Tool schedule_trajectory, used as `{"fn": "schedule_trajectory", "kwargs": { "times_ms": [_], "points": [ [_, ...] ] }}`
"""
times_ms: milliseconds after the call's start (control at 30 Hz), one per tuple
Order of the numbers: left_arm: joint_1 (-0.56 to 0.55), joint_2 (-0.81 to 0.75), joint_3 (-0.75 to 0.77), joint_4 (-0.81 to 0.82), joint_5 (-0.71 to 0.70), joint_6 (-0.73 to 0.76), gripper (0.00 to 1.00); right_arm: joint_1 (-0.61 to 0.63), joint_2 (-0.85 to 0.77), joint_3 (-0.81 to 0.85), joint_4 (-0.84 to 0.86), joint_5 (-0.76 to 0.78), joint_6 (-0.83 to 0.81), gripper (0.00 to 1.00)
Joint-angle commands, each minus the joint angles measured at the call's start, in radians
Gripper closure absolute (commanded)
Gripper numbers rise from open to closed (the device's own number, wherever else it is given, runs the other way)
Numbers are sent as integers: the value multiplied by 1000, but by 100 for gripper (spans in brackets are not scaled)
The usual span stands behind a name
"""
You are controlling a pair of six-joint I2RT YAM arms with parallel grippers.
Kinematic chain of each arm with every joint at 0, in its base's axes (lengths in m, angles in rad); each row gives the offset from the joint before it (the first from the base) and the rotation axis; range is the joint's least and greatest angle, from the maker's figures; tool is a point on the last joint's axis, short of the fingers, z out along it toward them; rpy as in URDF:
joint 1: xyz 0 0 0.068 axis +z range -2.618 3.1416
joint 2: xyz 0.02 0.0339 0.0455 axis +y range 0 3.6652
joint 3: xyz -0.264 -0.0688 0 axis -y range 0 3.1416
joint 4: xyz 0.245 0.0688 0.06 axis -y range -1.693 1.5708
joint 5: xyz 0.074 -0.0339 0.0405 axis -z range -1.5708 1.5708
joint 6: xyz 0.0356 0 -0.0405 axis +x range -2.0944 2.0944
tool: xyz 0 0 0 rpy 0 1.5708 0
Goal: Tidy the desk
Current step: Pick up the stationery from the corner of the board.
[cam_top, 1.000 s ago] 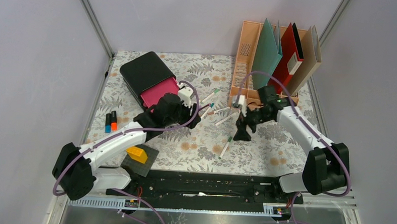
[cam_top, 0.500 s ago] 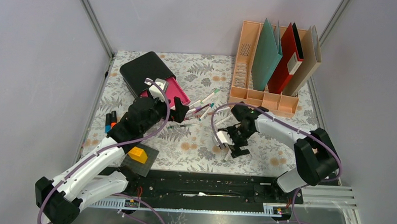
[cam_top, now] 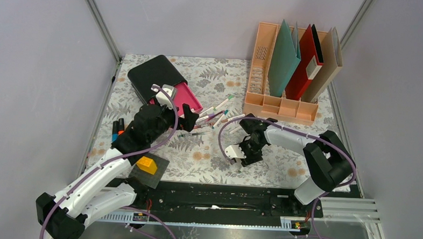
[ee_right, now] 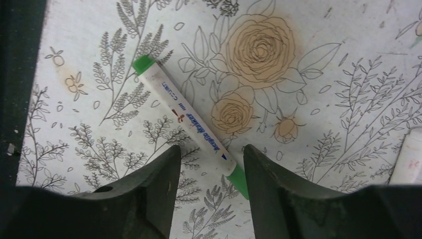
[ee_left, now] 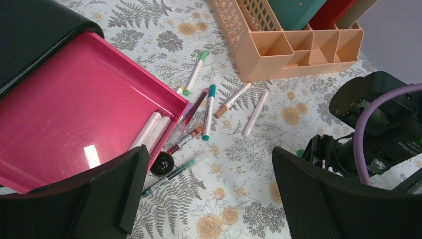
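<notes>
The desk (cam_top: 208,151) has a fern-and-flower cloth. A white marker with green ends (ee_right: 181,114) lies flat on it. My right gripper (ee_right: 211,149) points down over that marker, jaws partly apart and straddling its near end; the right finger (ee_right: 278,189) sits against the green cap, with a gap on the other side. In the top view the right gripper (cam_top: 244,155) hides the marker. My left gripper (ee_left: 209,164) hangs wide open and empty above the cloth, beside the open pink drawer (ee_left: 74,99). Two white markers (ee_left: 152,130) lie in the drawer. Several loose pens (ee_left: 209,112) lie just right of it.
The black drawer box (cam_top: 155,74) stands at back left and the peach file rack (cam_top: 277,103) with folders at back right. A blue and an orange highlighter (cam_top: 117,129) lie by the left edge. A yellow block on a dark pad (cam_top: 147,164) sits at front left.
My right gripper has come from near the rack down to the green-ended marker at the front, and its jaws have narrowed. The left gripper has opened wide beside the drawer.
</notes>
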Motion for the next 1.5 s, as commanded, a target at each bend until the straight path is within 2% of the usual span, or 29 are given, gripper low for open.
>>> {"fn": "schedule_trajectory", "kwargs": {
  "times_ms": [0, 100, 133, 167, 267, 300, 467, 933, 1067, 1267, 1467],
  "points": [
    [14, -23, -20, 66, 35, -24, 1, 17, 73, -13, 28, 110, 49, 47],
    [39, -13, -52, 122, 125, -75, 1, 18, 90, -12, 31, 140, 68, 60],
    [73, 5, -65, 148, 188, -120, 1, 19, 102, -14, 31, 167, 80, 77],
    [82, 10, -68, 152, 198, -129, 1, 20, 106, -17, 31, 174, 84, 83],
    [98, 9, -79, 162, 222, -149, 1, 19, 106, -21, 39, 181, 111, 98],
    [103, 4, -85, 163, 232, -157, 1, 18, 102, -20, 49, 183, 133, 100],
    [115, -12, -126, 244, 297, -217, 1, 17, 83, 29, 64, 157, 287, 100],
    [118, 26, -286, 563, 462, -445, 1, -61, 4, 165, 50, -113, 636, 100],
    [118, 64, -341, 745, 502, -540, 1, -124, -26, 205, 44, -234, 719, 100],
    [111, 158, -412, 1012, 522, -686, 1, -215, -55, 247, 47, -496, 813, 100],
    [2, 282, -410, 1156, 435, -721, 1, -271, -41, 245, 99, -710, 936, 100]
  ]
}}
